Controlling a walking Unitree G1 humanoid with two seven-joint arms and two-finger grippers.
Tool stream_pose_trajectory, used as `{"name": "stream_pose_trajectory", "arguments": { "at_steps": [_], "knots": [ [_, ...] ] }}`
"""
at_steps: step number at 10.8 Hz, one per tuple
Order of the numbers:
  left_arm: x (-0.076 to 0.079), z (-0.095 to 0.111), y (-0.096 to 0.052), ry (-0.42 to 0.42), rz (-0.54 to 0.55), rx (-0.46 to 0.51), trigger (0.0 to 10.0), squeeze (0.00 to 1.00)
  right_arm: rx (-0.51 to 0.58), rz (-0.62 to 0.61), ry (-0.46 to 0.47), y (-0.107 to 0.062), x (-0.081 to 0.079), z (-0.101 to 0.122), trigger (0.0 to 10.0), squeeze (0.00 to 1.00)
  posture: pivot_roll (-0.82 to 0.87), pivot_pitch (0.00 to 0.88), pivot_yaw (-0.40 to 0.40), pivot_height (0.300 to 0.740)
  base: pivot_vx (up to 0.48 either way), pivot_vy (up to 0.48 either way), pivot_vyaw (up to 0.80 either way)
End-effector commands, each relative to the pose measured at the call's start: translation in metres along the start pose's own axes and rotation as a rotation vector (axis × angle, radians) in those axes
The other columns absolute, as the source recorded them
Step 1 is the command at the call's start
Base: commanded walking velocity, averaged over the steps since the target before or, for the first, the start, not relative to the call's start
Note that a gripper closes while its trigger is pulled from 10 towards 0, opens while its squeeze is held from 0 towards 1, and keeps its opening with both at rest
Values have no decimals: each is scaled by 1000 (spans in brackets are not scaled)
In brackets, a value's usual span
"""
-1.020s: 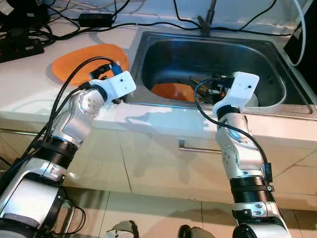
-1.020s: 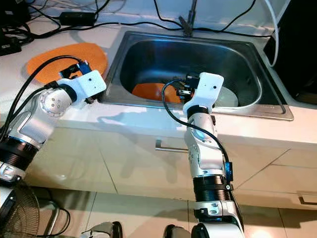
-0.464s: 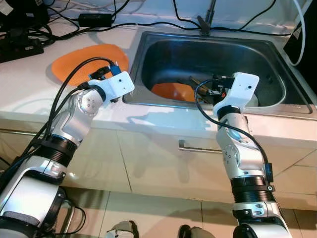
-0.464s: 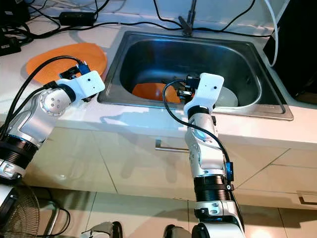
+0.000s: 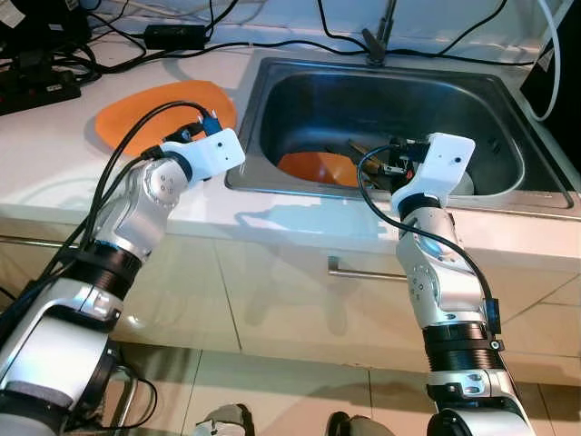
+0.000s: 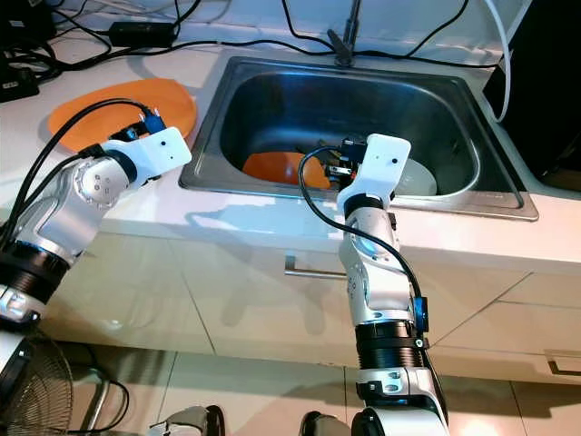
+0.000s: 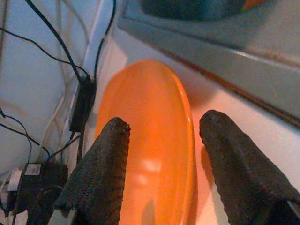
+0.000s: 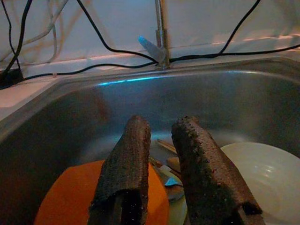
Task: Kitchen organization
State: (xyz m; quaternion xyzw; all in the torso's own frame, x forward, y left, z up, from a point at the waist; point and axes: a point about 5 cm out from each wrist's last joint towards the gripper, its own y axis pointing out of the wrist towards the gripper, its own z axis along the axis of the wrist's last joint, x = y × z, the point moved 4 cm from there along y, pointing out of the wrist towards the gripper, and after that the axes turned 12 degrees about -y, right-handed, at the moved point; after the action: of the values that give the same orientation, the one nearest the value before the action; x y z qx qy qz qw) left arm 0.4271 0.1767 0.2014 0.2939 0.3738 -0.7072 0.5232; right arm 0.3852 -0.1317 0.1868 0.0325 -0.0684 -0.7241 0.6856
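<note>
An orange plate (image 5: 136,118) lies on the white counter left of the sink. My left gripper (image 7: 164,124) hovers low at its near right edge, open, with the orange plate (image 7: 150,140) showing between its fingers. In the steel sink (image 5: 381,195) lie a second orange plate (image 5: 318,168), a white plate (image 8: 267,173) and some utensils (image 8: 164,171). My right gripper (image 8: 161,123) hangs over the sink's front rim above them. It is open by a narrow gap with nothing in it.
The faucet (image 5: 381,32) stands at the back of the sink. Black cables, an adapter (image 5: 172,36) and a power strip (image 5: 36,86) crowd the back left of the counter. A drawer handle (image 5: 363,271) sits below the counter edge.
My left gripper has shifted slightly back and left, toward the orange plate on the counter. The right arm has not moved.
</note>
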Motion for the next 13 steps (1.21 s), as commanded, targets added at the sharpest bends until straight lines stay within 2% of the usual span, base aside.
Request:
{"name": "stream_pose_trajectory", "arguments": {
  "at_steps": [1, 5, 6, 7, 8, 10, 13],
  "knots": [
    [-4, -3, 1, 30, -9, -31, 10000, 0, 16, -13, 16, 0, 4, 6, 10000, 0, 92, 91, 4, 740, 0, 0, 0],
    [-1, -6, 8, 63, -54, -83, 10000, 0, 13, -16, 18, -2, 4, 6, 10000, 0, 86, 101, 10, 740, 0, 0, 0],
    [1, -5, 10, 58, -61, -81, 0, 0, 10, -19, 17, -3, 5, 6, 10000, 0, 78, 104, 13, 740, 0, 0, 0],
    [2, -4, 11, 59, -61, -79, 1333, 0, 8, -22, 15, -3, 6, 5, 10000, 0, 76, 104, 14, 740, 0, 0, 0],
    [3, -3, 12, 55, -65, -80, 10000, 0, 5, -25, 13, -4, 7, 5, 10000, 0, 77, 104, 12, 740, 0, 0, 0],
    [5, -10, 14, 68, -69, -113, 10000, 0, 2, -19, 13, -4, 5, 4, 10000, 0, 77, 105, 12, 740, 0, 0, 0],
    [0, -29, 15, 99, -51, -215, 10000, 0, -1, -16, 14, -5, 4, 4, 10000, 0, 73, 103, 15, 740, 0, 0, 0]
  ]
}}
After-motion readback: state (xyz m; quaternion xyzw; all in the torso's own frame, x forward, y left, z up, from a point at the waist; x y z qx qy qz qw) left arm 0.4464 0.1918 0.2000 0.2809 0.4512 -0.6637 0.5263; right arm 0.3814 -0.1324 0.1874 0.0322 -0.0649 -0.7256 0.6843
